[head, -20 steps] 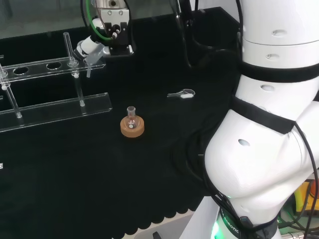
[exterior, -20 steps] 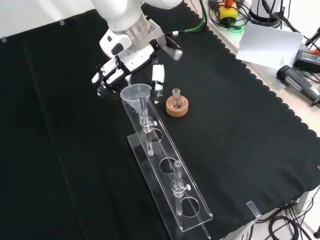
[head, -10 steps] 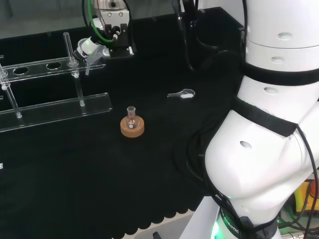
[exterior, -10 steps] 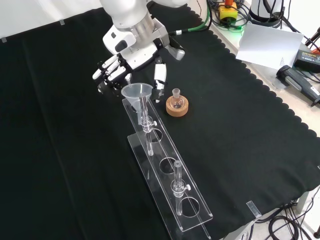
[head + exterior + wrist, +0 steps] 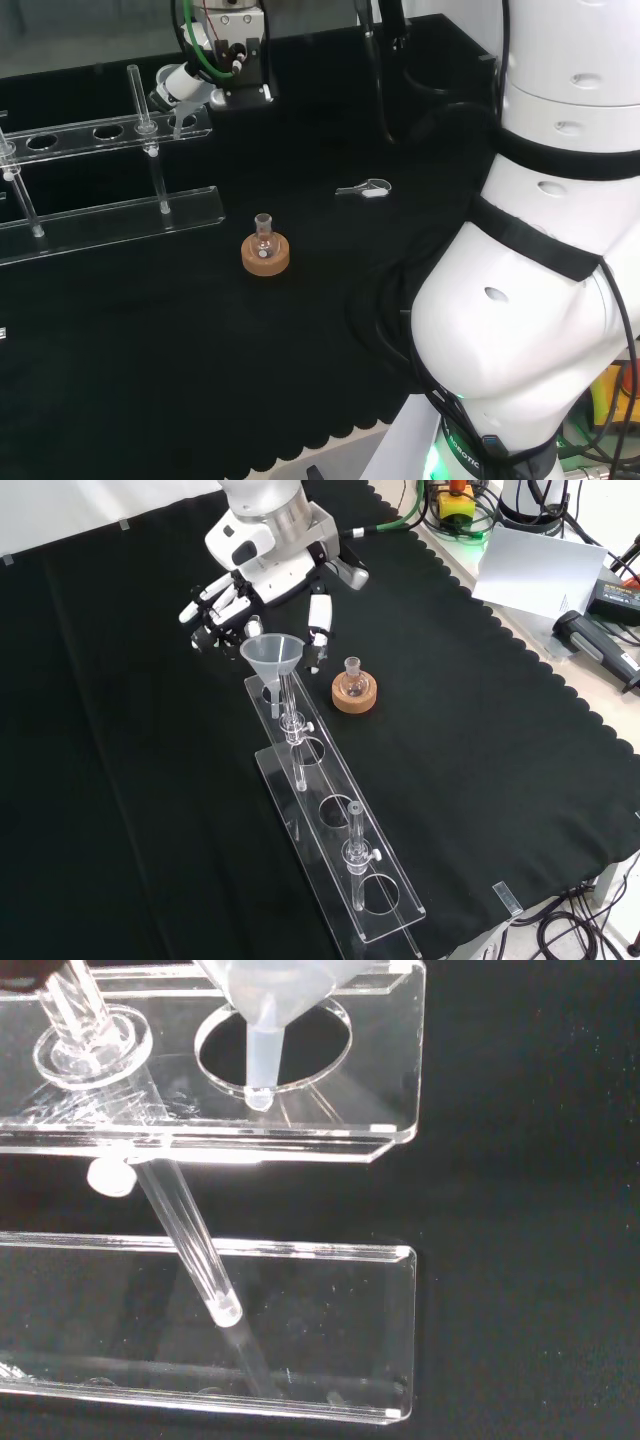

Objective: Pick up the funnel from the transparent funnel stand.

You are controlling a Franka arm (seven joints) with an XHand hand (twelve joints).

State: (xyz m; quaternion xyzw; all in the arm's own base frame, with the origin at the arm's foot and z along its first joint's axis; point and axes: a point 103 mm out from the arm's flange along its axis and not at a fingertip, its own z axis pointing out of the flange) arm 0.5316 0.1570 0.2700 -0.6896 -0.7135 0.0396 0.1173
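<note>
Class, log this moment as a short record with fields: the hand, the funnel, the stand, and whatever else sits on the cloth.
hand: fingers curled beside the funnel's cone
funnel: raised, spout tip at the end hole of the top plate
funnel stand: clear, upright on the black cloth
flask: small, on a cork ring beside the stand

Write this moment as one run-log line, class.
phase: lifting | robot hand: shut on funnel | funnel spout: at the end hole of the transparent funnel stand | flask on cork ring: untouched

clear funnel (image 5: 273,651) upright above stand's (image 5: 335,825) end hole
</note>
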